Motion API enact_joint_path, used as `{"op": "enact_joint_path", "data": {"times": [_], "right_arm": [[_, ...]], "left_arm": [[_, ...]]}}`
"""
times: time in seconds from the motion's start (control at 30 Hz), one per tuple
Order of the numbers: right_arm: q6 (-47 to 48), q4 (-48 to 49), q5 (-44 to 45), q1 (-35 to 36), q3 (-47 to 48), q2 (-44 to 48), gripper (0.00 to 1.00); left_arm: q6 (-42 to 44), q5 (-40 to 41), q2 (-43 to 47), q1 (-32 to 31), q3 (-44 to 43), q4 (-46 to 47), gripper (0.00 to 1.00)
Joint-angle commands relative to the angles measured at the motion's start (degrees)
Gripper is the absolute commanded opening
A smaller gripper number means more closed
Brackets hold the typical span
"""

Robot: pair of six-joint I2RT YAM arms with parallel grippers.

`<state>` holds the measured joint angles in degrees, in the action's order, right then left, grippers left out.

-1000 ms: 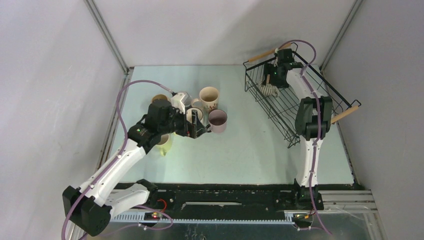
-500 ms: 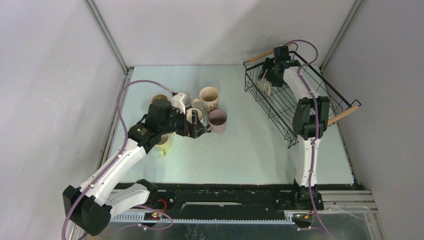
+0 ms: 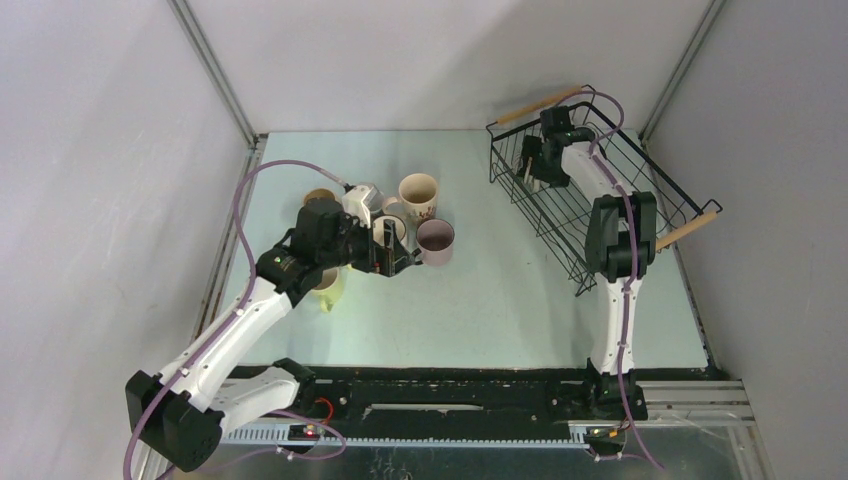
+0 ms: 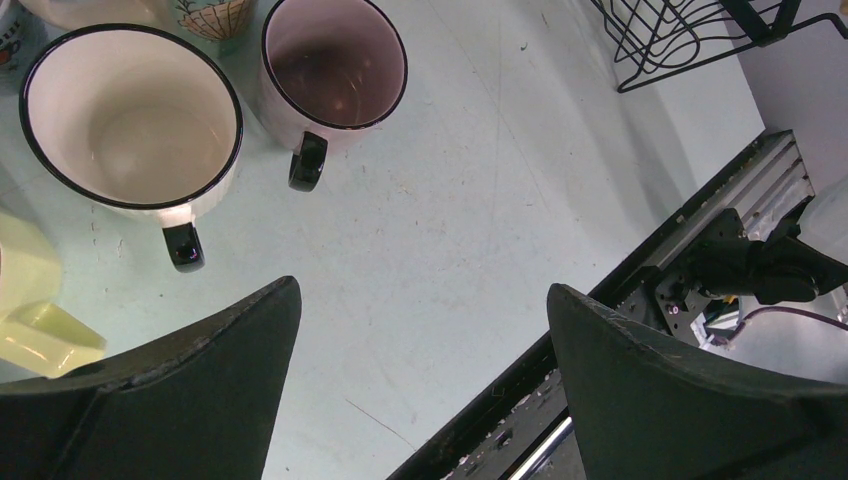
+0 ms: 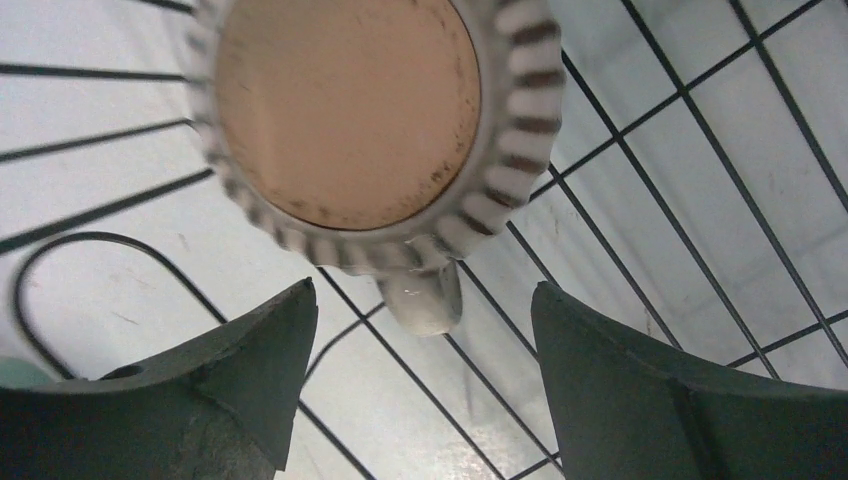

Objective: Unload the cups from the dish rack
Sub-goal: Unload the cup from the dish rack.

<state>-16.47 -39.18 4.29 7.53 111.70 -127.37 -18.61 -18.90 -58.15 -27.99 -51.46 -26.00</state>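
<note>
a pale green tabletop [image 3: 480, 300] is enclosed on three sides by plain grey walls [image 3: 90, 150]. slanted aluminium posts [image 3: 213, 72] are set at the two far corners. the near edge is bordered by a black rail [image 3: 450, 385]. faint scuffs are seen on the surface, which is lit softly and evenly.

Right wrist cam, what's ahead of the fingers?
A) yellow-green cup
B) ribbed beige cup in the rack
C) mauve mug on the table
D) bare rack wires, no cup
B: the ribbed beige cup sits on the dish rack wires, base toward the camera and handle pointing at the gap between the open right fingers, which do not touch it.
</note>
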Motion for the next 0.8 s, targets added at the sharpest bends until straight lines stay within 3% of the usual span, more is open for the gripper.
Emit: {"op": "enact_joint_path", "data": {"times": [0.0,0.4,0.77], "right_arm": [[4.7,2.6,0.4,0.3,-1.9,3.6,0.84],[8.4,7.0,0.2,0.1,-2.1,-0.3,0.58],[8.2,8.3,0.9,0.3,-3.7,-0.7,0.56]], "left_arm": [[-0.7,-1.6,0.5,-0.2,1.1,1.2,1.0],[-0.6,-1.1,0.3,-0.2,1.3,1.2,1.0],[-0.6,-1.5,-0.7,-0.2,1.2,1.2,1.0]]}}
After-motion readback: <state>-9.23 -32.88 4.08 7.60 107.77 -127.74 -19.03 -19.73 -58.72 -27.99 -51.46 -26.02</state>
